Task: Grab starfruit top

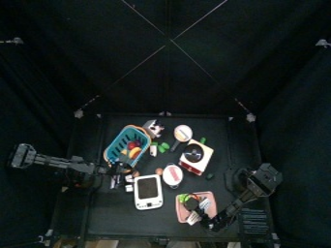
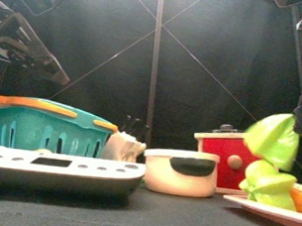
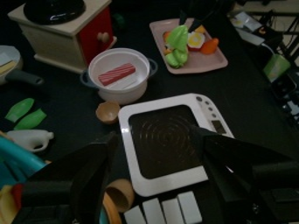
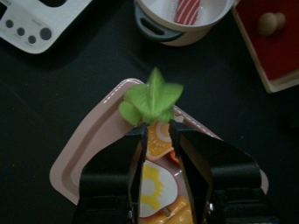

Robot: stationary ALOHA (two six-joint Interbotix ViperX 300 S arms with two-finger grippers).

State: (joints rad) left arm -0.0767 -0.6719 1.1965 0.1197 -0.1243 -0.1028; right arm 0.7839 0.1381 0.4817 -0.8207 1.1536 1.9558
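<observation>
At the worktop's front right corner, over the pink plate (image 4: 84,153): right pincer (image 4: 163,131) looks clamped on the starfruit top (image 4: 152,96). Grips only the near edge, with most of the green piece sticking out past the tips. Shows in the front view as tilted and just clear of the lower starfruit half (image 2: 270,181), which sits on the plate.

Risks from here:
- Shallow bite, so likely to pivot or slip out on any quick lift or wrist turn. Would drop back onto the plate, or bounce off toward the white bowl (image 4: 176,24) just beside.
- Smooth, waxy-looking plastic, ridged shape, so little contact area. Squeezing harder may squirt it out forward rather than seat it.
- Orange and yellow pieces (image 4: 155,179) lying right under the jaws; could snag and drag along, or tip the plate's rim.
- Red grinder box (image 4: 275,44) near the plate; could get clipped on a sideways swing.

Left pincer (image 3: 158,171) parked with jaws wide apart over the white toy cooktop, well away, no conflict expected.

Best bet: slow, straight lift, no rotation.
</observation>
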